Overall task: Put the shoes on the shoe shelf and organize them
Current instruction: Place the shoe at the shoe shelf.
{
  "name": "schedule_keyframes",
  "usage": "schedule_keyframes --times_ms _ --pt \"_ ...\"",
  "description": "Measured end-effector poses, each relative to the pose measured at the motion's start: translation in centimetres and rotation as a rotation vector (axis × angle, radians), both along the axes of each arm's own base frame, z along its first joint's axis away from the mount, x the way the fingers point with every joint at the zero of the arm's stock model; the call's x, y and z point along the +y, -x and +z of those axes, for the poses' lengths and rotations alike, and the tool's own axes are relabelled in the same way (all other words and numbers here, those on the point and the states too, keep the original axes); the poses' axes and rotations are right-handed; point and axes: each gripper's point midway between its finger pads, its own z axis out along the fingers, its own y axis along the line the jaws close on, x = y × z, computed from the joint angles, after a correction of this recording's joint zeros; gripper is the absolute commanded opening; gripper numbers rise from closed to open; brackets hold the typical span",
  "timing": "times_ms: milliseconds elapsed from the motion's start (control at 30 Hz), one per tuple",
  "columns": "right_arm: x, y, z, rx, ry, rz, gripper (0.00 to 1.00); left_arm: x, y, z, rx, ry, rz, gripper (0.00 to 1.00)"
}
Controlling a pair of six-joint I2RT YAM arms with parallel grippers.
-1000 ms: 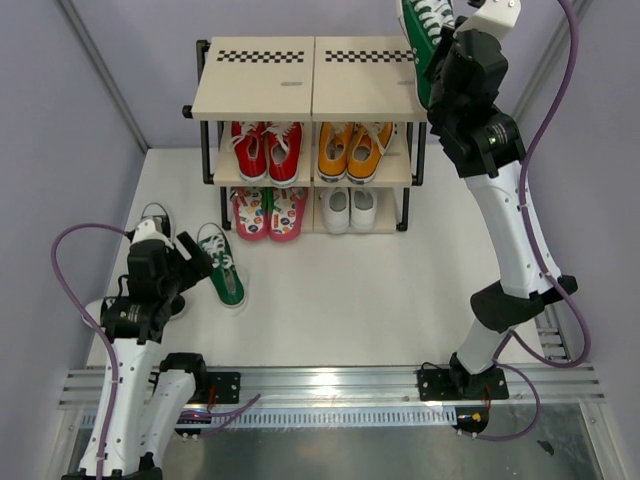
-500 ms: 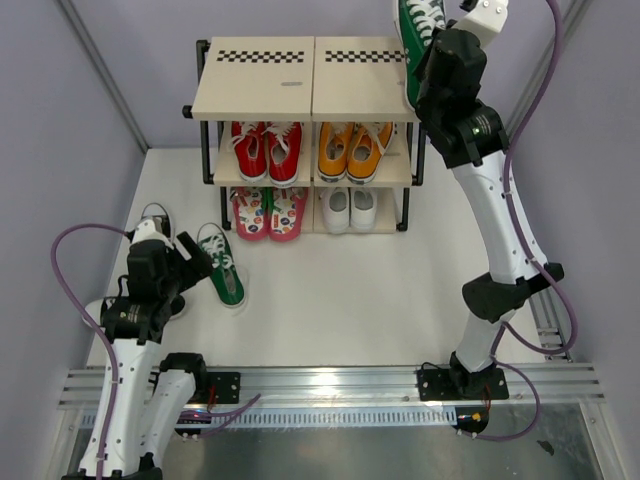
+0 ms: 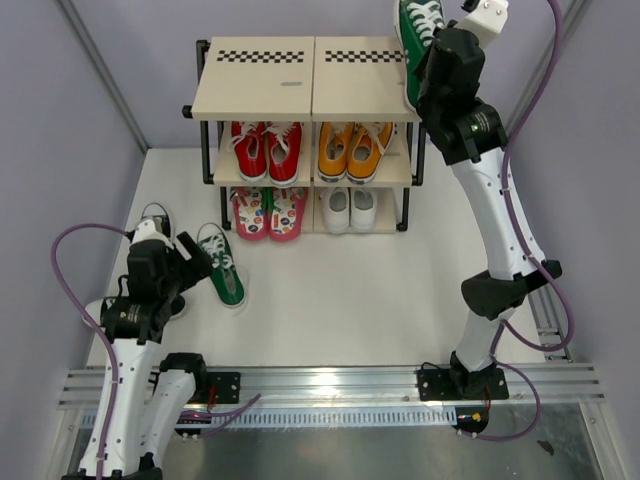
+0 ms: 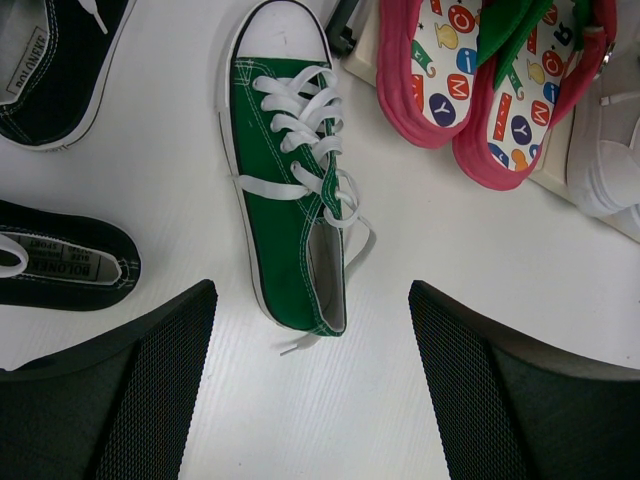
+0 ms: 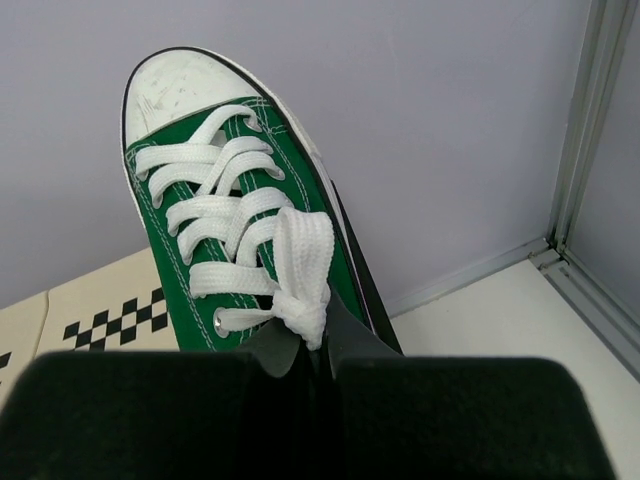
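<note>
The right end effector (image 5: 310,345) is clamped shut on the heel end of a green sneaker (image 5: 235,225), its white laces bunched just above the fingertips. In the top view that sneaker hangs over the right rear corner of the shoe shelf (image 3: 260,90), toe pointing away towards the back wall. The wrist view shows the checkered strip of the top board just left of its sole. Whether the sole touches the board cannot be told.

Compared with a second ago, the right arm has swung a little leftward. The sneaker and wrist now sit closer over the shelf's right edge, and the elbow has drawn in from the right wall. Since half a second ago it has barely shifted.

The left end effector (image 4: 310,300) has not moved. Its jaws stand wide and hold nothing, poised above the heel of the other green sneaker (image 4: 285,200). That one lies on the tabletop (image 3: 400,270) left of the shelf, toe towards the shelf. Two black sneakers (image 4: 60,265) lie to its left, also unchanged.

On the shelf, the red pair (image 3: 267,150) and the orange pair (image 3: 353,148) fill the middle tier. The pink flip-flops (image 3: 268,213) and the small white shoes (image 3: 350,208) sit on the bottom tier, all as before.
</note>
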Motion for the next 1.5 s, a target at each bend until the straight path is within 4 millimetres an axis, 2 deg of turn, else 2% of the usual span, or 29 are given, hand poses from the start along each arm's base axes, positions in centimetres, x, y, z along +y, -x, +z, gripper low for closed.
schedule_keyframes --times_ms 167,333,433,567,600,700,867,967,1067,1300,1400,1500 --pt "0.3 -1.1 -0.8 0.011 0.007 0.013 0.05 0.0 0.0 -0.1 0.002 0.0 0.0 0.81" --pt "0.8 -1.9 -0.6 -0.011 0.0 0.033 0.21 0.0 -0.1 -0.2 0.008 0.0 0.0 0.81" --pt "1.1 -2.4 -0.4 -0.03 -0.01 0.049 0.4 0.0 -0.1 -0.2 0.011 0.0 -0.001 0.81" --pt "1.3 -2.7 -0.2 -0.042 -0.011 0.066 0.54 0.0 -0.1 -0.2 0.011 0.0 -0.001 0.81" --pt "1.4 -2.6 -0.1 -0.043 -0.009 0.072 0.6 -0.1 -0.1 -0.2 0.011 0.002 -0.003 0.81" --pt "1.7 -2.7 0.0 -0.044 -0.003 0.094 0.69 -0.1 -0.1 -0.2 0.011 0.003 -0.004 0.81" --pt "3.0 -2.6 0.3 -0.051 0.008 0.176 0.77 -0.2 -0.1 -0.3 0.015 0.007 -0.011 0.81" --pt "4.0 -2.0 1.1 -0.066 0.013 0.247 0.81 -0.3 -0.1 -0.3 0.016 0.008 -0.013 0.81" --pt "4.3 -0.5 2.2 -0.077 0.02 0.293 0.84 -0.4 -0.1 -0.3 0.016 0.011 -0.017 0.81" --pt "2.5 4.1 5.8 -0.133 0.035 0.3 0.85 -0.4 -0.1 -0.3 0.015 0.013 -0.019 0.82" --pt "1.8 5.0 6.1 -0.128 0.053 0.283 0.85 -0.4 -0.1 -0.3 0.015 0.013 -0.019 0.81" --pt "1.3 5.2 5.3 -0.09 0.082 0.267 0.85 -0.4 -0.1 -0.3 0.015 0.013 -0.019 0.82"
